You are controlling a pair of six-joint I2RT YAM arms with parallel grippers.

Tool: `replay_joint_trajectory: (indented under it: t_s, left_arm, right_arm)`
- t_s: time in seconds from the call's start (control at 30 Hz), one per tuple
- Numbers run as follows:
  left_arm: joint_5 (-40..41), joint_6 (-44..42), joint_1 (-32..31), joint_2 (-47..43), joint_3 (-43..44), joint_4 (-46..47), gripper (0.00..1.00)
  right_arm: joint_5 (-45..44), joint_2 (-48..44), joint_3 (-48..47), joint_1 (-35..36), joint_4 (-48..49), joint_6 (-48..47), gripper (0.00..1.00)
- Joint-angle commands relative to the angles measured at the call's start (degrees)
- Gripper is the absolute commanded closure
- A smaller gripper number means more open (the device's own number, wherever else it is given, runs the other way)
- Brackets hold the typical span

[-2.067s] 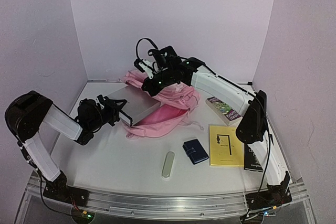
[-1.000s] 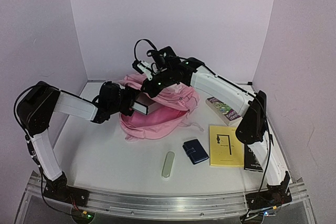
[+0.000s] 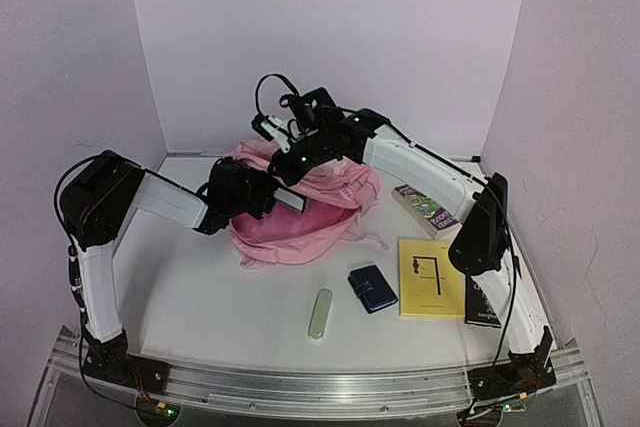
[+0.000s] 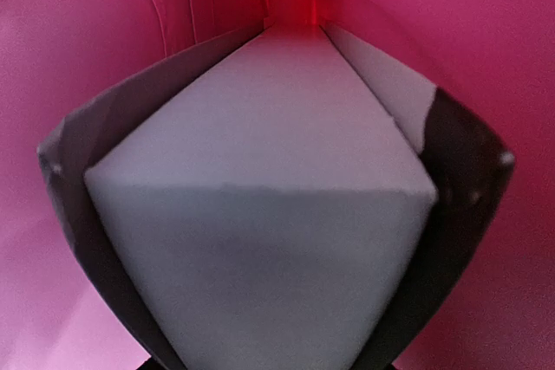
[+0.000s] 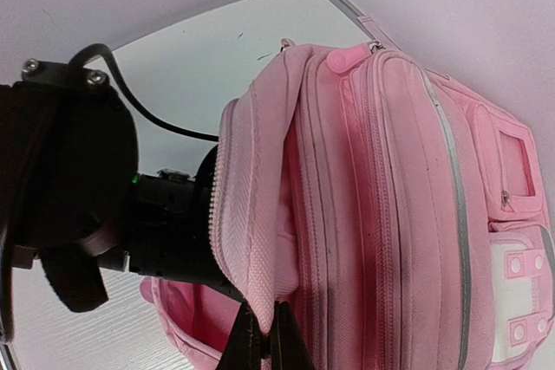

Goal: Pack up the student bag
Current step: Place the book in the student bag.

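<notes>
Pushing deeper than a second ago, my left gripper (image 3: 262, 194) now has the flat grey box (image 4: 260, 240) mostly inside the soft pink bag (image 3: 300, 239), fingers clamped on its smooth sides (pink lining all round). My right gripper (image 5: 260, 342) pinches the bag's zip-edged flap shut-tight, lifting it. The bag lies mid-table (image 3: 200, 297); a yellow book (image 3: 432, 277), blue wallet (image 3: 372, 288) and slim white case (image 3: 320, 314) lie nearby, apart.

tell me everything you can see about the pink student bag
The student bag is a soft pink fabric backpack with several zip pockets and paler panels, lying on the table. Its main compartment is open: the right gripper pinches the zip edge and holds it up, while the left gripper reaches inside with a grey box between its fingers.
</notes>
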State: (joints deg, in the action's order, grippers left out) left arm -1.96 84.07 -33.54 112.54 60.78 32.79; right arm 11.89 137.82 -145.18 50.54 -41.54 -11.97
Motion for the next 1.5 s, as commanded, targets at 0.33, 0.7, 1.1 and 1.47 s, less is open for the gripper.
replay_joint_trajectory:
  t_s: [0.33,0.7,1.1,1.47]
  left_arm:
    - [4.7,-3.9,-1.6,-12.2,-2.2,-21.1,0.10]
    - [0.0,-4.2,-1.7,-8.7,-3.8,-14.5,0.35]
    - [-1.3,-11.0,-0.4,-2.5,2.0,-10.3,0.72]
    - [0.9,-14.5,-1.5,-24.3,-11.0,-21.1,0.23]
  right_arm:
    - [-0.5,-2.3,-2.7,-1.7,5.7,0.1,1.00]
    - [0.7,-1.9,-2.7,-2.1,6.0,1.0,1.00]
    - [1.9,-1.5,-0.9,-2.6,6.1,0.8,1.00]
    - [2.8,3.6,2.0,-3.9,7.0,1.8,1.00]
